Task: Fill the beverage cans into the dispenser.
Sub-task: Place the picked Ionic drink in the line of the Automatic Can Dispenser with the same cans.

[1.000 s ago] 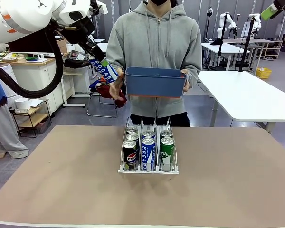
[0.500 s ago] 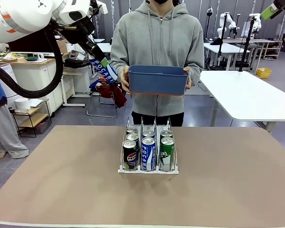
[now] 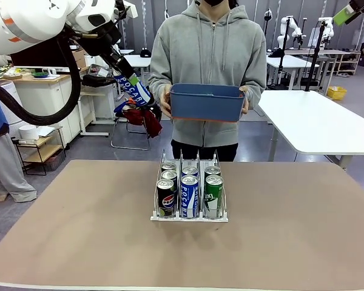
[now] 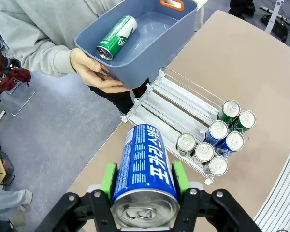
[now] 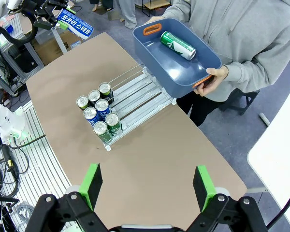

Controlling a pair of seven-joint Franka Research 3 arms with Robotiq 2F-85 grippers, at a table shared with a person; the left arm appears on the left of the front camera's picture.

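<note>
From the front, the brown table (image 3: 291, 230) stretches to a person (image 3: 213, 54) in a grey hoodie at the far side. Behind them are white tables and shelving. The dispenser (image 3: 189, 188) stands upright near the table's middle. Its three lanes hold seven cans (image 3: 189, 195), two or three deep: black Pepsi, blue-and-white Pocari and green in the front row, silver tops showing behind. My left claw (image 3: 133, 91) hangs high over the far left, clamped on a Pocari can (image 3: 135, 92), well apart from the dispenser. The person holds a blue bin (image 3: 207, 102) at chest height. Since a second ago the person and the bin have shifted towards my right side. My left arm and the racked cans have not moved.

Along my left wrist, the green pads (image 4: 108, 181) press both sides of the Pocari can (image 4: 145, 169), its silver top facing me. Below lie the dispenser (image 4: 176, 104), the seven cans (image 4: 217, 140) crowded at its near end, and the bin (image 4: 154, 53) with a green can (image 4: 116, 37) lying on its side inside. A hand (image 4: 94, 72) grips the bin's rim.

Along my right wrist, my right claw (image 5: 147, 186) stands wide apart, holding nothing, high over the table. The bin (image 5: 183, 72) hovers just beyond the dispenser's (image 5: 130, 104) empty end.
</note>
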